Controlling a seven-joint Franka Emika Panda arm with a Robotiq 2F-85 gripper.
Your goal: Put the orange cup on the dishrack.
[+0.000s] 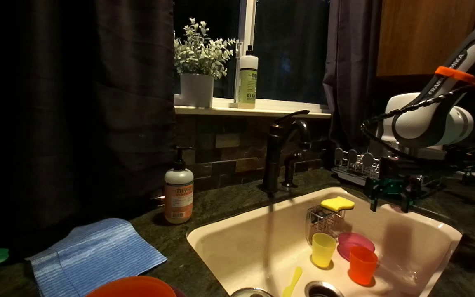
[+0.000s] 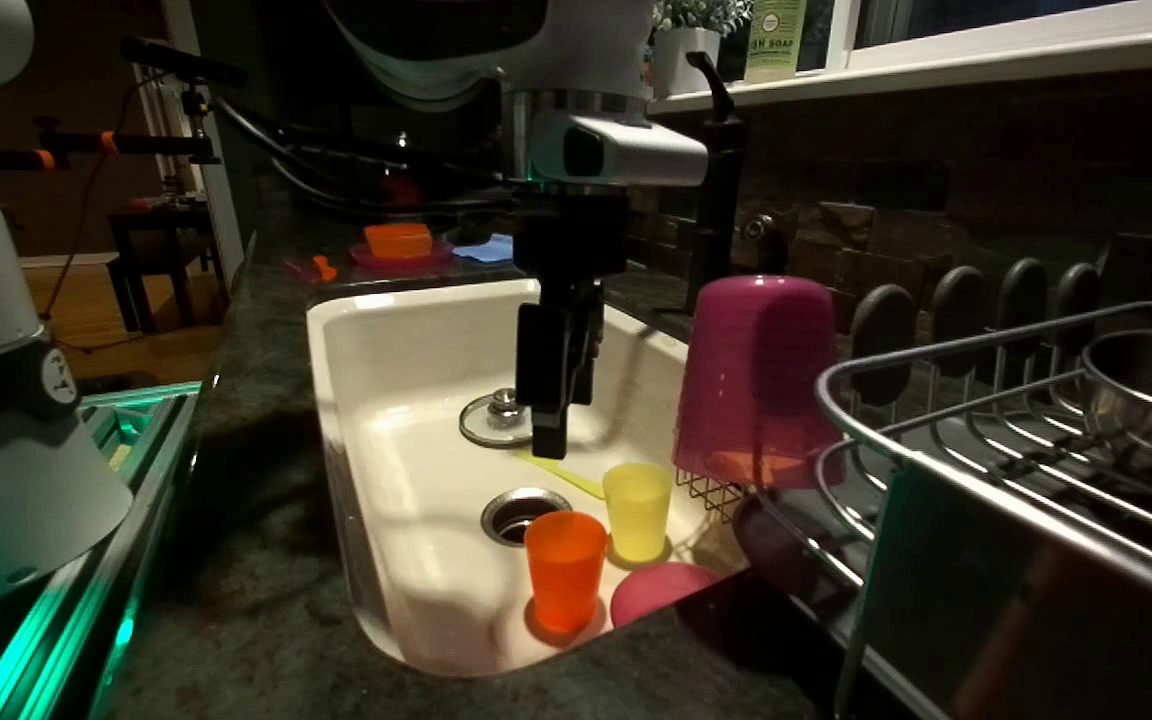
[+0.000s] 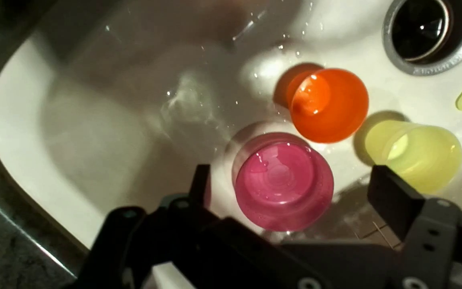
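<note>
The jaws hang apart above the sink [image 2: 406, 470]. Left to right in an exterior view, the orange cup [image 2: 566, 575] stands upright in the sink, the yellow cup [image 2: 638, 508] near it and farther right the rack [image 2: 1046, 530] on the bench [image 2: 236, 580].

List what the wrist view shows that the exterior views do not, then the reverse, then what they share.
Only the wrist view: the inside bottoms of the orange cup and the yellow cup.
Only in both exterior views: the tap, the potted plant and the green dish soap bottle. The dishrack shows there too; I cannot tell whether the wrist view catches its edge.
Shared: both cups, the pink dish, the drain, the sink and the fingers.
</note>
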